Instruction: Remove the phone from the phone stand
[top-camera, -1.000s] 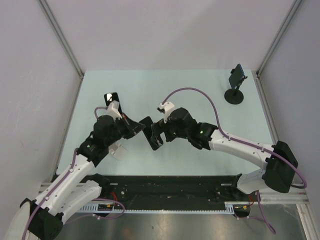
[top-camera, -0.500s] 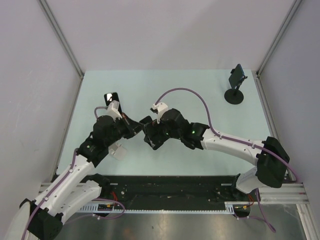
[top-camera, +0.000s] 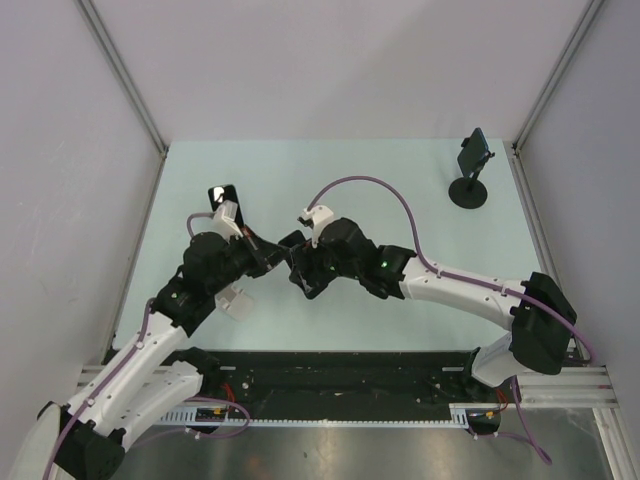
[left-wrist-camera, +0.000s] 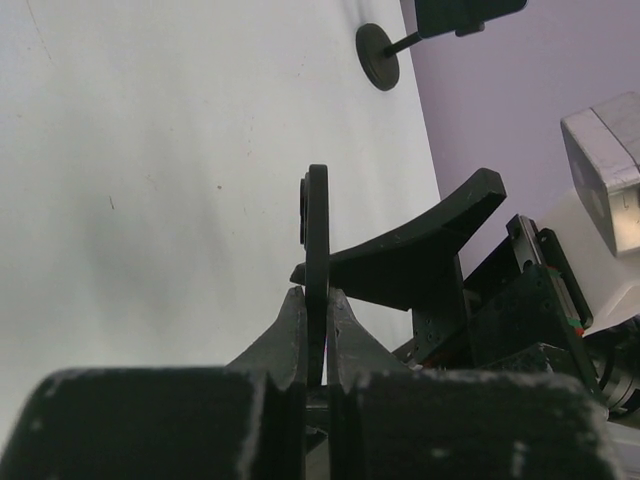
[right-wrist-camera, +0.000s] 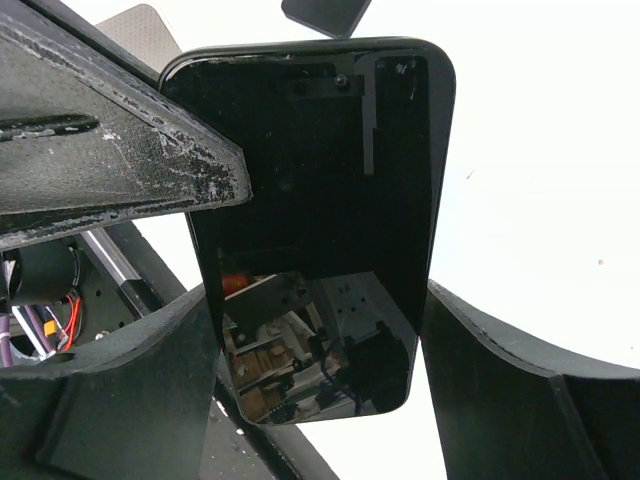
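Observation:
A black phone (right-wrist-camera: 310, 200) is held up over the middle of the table, edge-on in the left wrist view (left-wrist-camera: 317, 220). My left gripper (left-wrist-camera: 316, 292) is shut on its lower edge; in the top view it (top-camera: 278, 258) meets the right one at mid-table. My right gripper (right-wrist-camera: 318, 290) is closed on the phone, with one finger on each long side. In the top view it (top-camera: 302, 272) covers most of the phone (top-camera: 293, 245). The black phone stand (top-camera: 468, 190) stands at the back right corner, with a dark slab on its top.
A small glossy black slab (top-camera: 222, 193) lies at the left of the table, behind my left wrist. Grey walls with metal posts close in the table on three sides. The stand also shows far off in the left wrist view (left-wrist-camera: 378, 55).
My right gripper has moved left to the phone and now has a finger on each side of it. My left gripper has kept its hold and barely moved.

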